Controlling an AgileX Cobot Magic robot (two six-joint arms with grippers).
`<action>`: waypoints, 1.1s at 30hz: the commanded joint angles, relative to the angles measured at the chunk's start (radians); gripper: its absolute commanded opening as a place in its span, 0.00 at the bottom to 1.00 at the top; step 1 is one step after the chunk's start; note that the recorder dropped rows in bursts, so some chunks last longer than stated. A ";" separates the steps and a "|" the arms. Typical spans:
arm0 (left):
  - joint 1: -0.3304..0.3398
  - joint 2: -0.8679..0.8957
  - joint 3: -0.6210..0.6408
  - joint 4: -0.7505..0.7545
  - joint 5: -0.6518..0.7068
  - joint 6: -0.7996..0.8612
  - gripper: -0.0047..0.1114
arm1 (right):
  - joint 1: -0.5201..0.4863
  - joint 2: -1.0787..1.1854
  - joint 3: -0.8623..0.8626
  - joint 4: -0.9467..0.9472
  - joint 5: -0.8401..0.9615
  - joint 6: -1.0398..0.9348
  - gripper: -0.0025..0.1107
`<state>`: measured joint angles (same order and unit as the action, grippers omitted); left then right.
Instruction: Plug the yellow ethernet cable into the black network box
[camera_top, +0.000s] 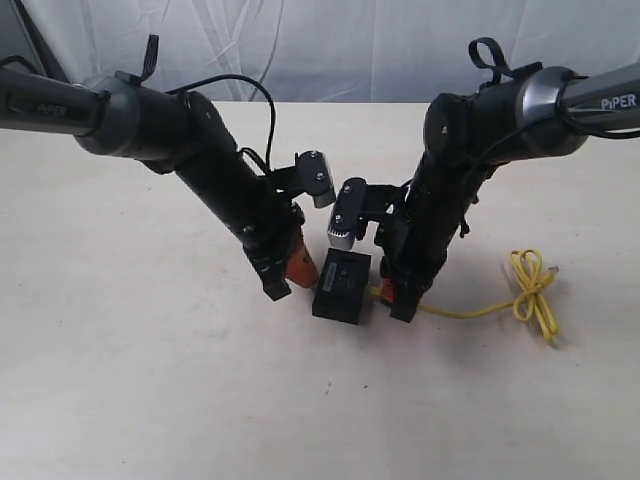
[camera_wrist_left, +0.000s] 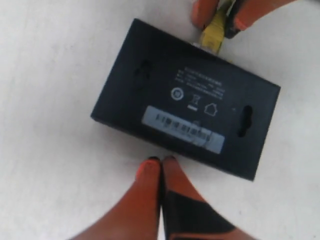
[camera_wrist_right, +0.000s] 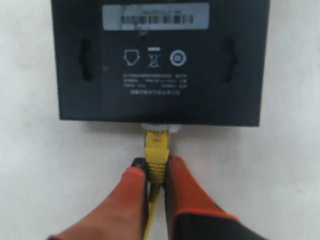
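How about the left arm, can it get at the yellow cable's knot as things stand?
Probably not. The knot lies far right on the table, beyond the right arm, whose pincer grips the cable's plug at the box. The left pincer would have to cross it.

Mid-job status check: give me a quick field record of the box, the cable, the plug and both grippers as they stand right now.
box: black network box flat on the table, label side up
cable: yellow ethernet cable, knotted loop lying free, right of the box in the exterior view
plug: plug at the box's port; full seating cannot be told
right: right gripper shut on the cable just behind the plug
left: left gripper shut, empty, tips at the box's opposite side
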<state>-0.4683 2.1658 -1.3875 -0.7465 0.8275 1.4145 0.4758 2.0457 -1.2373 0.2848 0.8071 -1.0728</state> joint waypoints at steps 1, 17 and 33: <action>0.021 -0.018 0.001 0.146 0.006 -0.116 0.04 | 0.004 -0.007 -0.007 0.009 -0.030 -0.101 0.01; 0.144 -0.125 0.001 0.391 0.004 -0.587 0.04 | 0.004 0.003 -0.007 0.179 -0.133 -0.280 0.01; 0.197 -0.285 0.009 0.481 0.036 -0.790 0.04 | 0.036 0.043 -0.007 0.169 -0.210 -0.262 0.59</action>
<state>-0.2824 1.9150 -1.3833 -0.2737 0.8508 0.6500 0.5093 2.0858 -1.2431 0.4728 0.6057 -1.3435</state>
